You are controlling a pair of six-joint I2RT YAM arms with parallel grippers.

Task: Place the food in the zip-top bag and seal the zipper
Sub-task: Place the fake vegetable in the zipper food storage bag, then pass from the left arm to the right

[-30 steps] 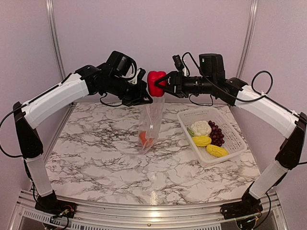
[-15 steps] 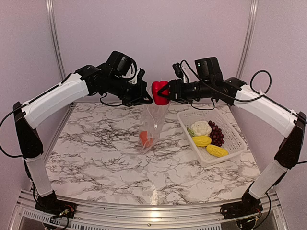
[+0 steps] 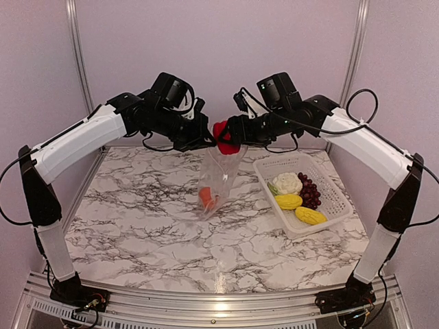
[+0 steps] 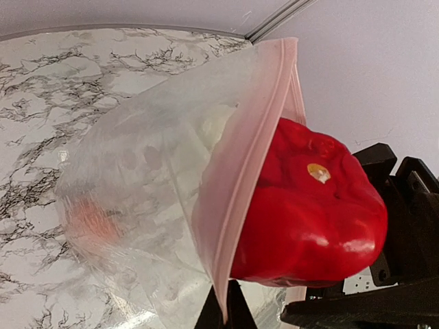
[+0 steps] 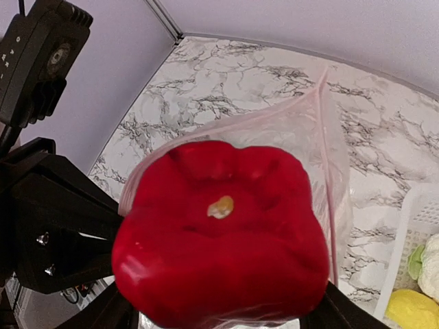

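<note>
The left gripper (image 3: 208, 143), clamped shut on the pale-pink zipper strip (image 4: 240, 171) of the clear crinkly plastic bag (image 3: 218, 175), hangs it mouth-up so the right gripper (image 3: 228, 135), at 3 o'clock, can lodge the glossy red toy pepper (image 5: 219, 253) in the mouth (jaws flanking it, grip unclear).

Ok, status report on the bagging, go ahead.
Left gripper shut on the zip-top bag at its mouth edge, holding it up. Right gripper around the red pepper at the mouth, grip unclear. Orange fruit inside; nothing else in the way.

White lattice basket (image 3: 334, 195), marble table (image 3: 151, 219), lilac walls (image 3: 219, 41)
</note>
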